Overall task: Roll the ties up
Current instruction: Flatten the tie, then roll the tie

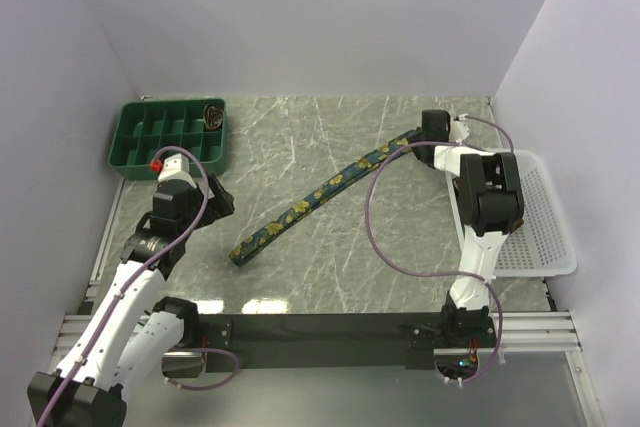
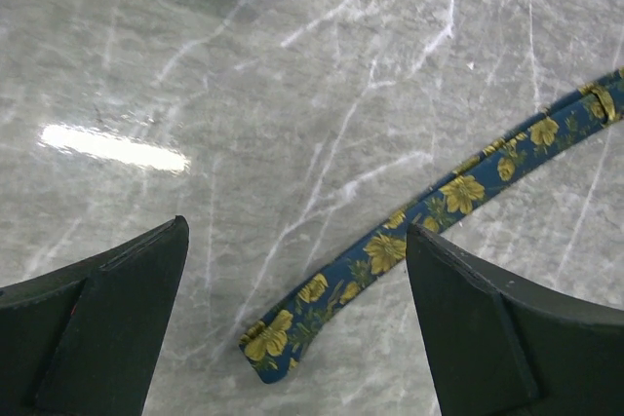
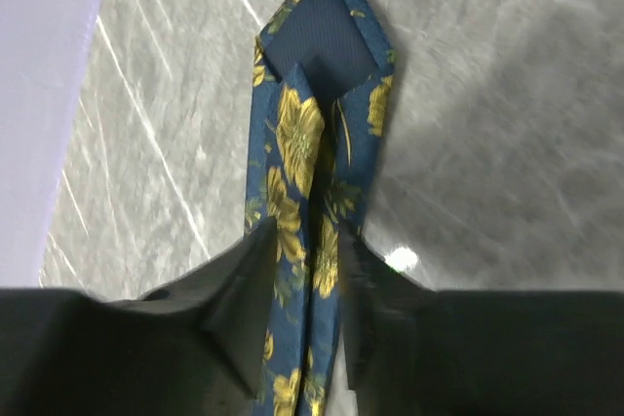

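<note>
At far right, the navy tie (image 1: 322, 190) lies loose between the opening jaws of the right gripper (image 3: 304, 231); those of the left gripper (image 2: 297, 231) are spread wide, empty. If gripped and released early, it could be dropped twisted.

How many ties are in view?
2. A navy floral tie lies diagonally on the table, its far end between the right claw's fingers. A rolled brownish tie sits in the green tray's far right compartment. The right arm partly hides the basket.

My top camera looks down from high at 6 o'clock over the whole table (image 1: 300, 147). Wrist cameras sit close (its marble fills them): left at the 8 o'clock end of the navy tie (image 1: 310, 201), right at 2 o'clock.
</note>
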